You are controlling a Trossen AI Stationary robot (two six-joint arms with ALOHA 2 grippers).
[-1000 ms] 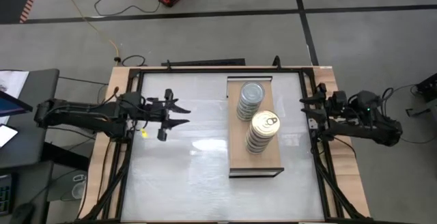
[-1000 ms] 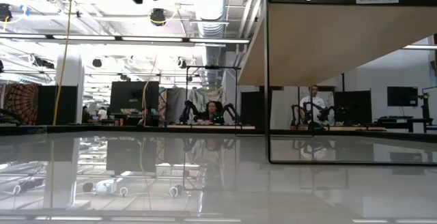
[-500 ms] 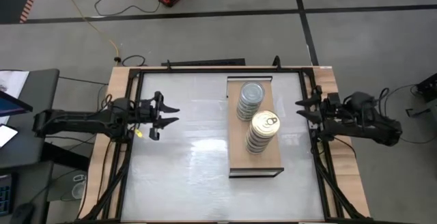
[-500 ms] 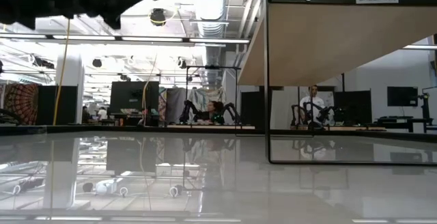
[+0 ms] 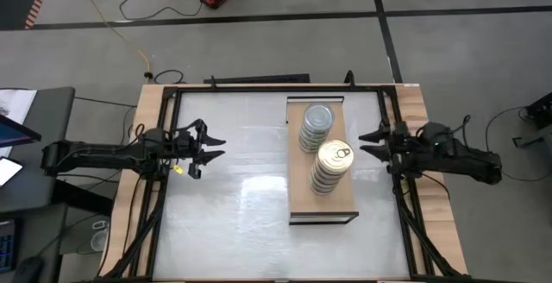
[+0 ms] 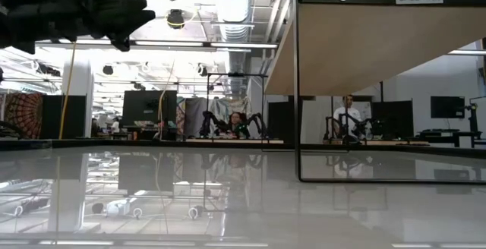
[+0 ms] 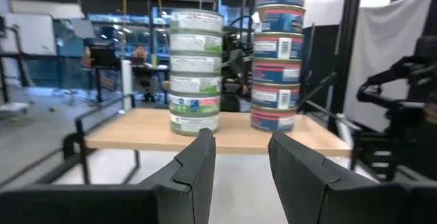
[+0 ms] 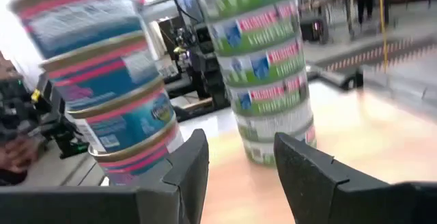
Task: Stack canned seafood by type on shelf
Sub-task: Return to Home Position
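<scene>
The cans stand on the shelf [image 5: 302,192] in two tall stacks, sorted by label. The green stack [image 7: 195,74] wears a plain silver lid in the high view [image 5: 316,126]. The pink stack [image 7: 278,53] sits just beside it under a gold pull-tab lid [image 5: 332,164]. Each stack looks upright and all of one kind, though the exact count per stack is hard to tell.

Both stacks lie straight ahead of the left gripper [image 5: 217,146], well apart from its fingers [image 7: 199,157], which are spread with nothing between them. The right gripper [image 5: 362,143] faces the same stacks from the other side. Its fingers [image 8: 193,157] are also parted and empty, with the pink stack [image 8: 109,94] the closer one to them and the green stack [image 8: 266,67] beyond.

No loose can shows on the counter [image 5: 241,214] around the shelf. By that, the sorting and stacking look finished. What seems left is only for the two arms to settle at rest at their own sides of the counter.
</scene>
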